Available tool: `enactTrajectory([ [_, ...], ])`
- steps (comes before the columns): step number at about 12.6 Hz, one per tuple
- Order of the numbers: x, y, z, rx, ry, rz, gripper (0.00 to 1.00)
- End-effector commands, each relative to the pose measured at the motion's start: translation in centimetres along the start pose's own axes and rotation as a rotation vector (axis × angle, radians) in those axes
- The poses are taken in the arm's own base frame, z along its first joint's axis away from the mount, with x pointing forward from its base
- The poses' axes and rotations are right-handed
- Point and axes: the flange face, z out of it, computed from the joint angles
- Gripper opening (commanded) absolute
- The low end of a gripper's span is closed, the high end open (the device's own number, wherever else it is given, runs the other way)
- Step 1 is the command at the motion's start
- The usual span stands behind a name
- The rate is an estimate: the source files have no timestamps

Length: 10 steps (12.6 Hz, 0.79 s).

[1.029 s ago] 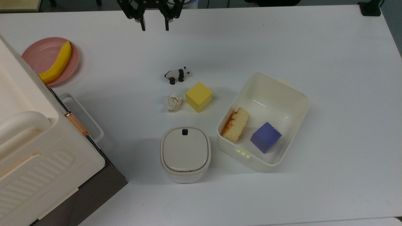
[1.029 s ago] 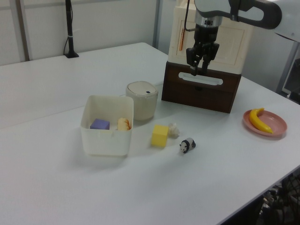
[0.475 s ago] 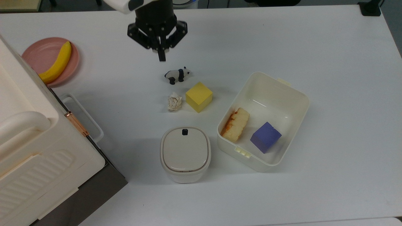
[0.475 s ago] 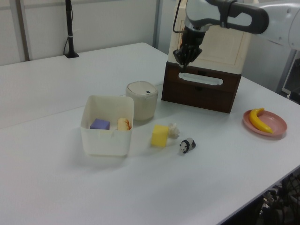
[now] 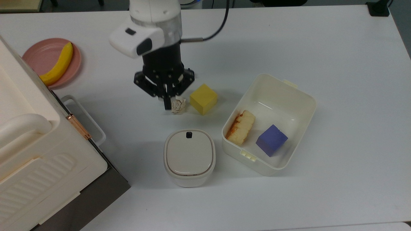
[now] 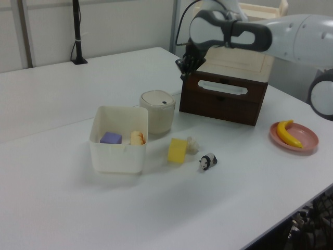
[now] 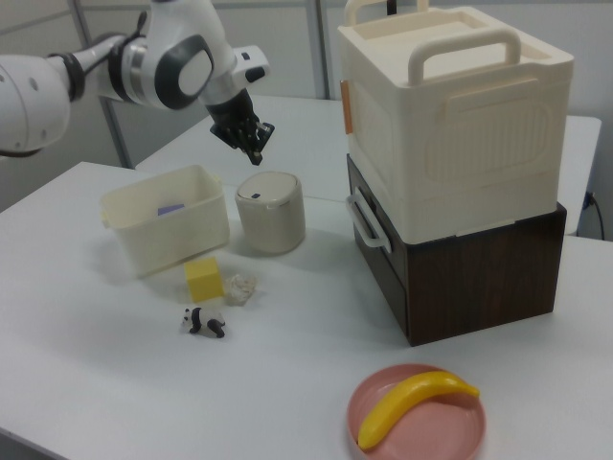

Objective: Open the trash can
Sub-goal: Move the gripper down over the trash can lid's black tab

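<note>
The trash can (image 5: pixel 189 158) stands mid-counter (image 5: pixel 337 64) toward the top view's bottom edge, lid flat and shut, its black button (image 5: pixel 189 135) on the lid edge facing the pincer. The pincer (image 5: pixel 167 106) hangs in the air with fingers pressed together and holding nothing, over the crumpled paper (image 5: pixel 178 105) in the top view and well above the trash can in the right view. A lidless tub (image 5: pixel 300 96) sits just beside the trash can.

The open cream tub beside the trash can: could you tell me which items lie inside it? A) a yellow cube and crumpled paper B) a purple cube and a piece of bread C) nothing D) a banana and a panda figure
B: the tub holds the purple cube and the piece of bread.
</note>
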Motion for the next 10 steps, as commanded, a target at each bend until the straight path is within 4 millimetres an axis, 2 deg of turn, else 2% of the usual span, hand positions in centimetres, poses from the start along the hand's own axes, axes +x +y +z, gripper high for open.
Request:
enactTrajectory([
  [1,1.6,-2.2,3.5,0.002,0.044,0.013,0.0],
  [4,1.6,-3.4,6.5,0.0,0.023,0.016,0.0],
  [8,1.4,-4.2,8.0,-0.001,0.014,0.006,0.0],
  [10,1.0,-4.3,9.6,-0.004,-0.009,0.003,0.0],
])
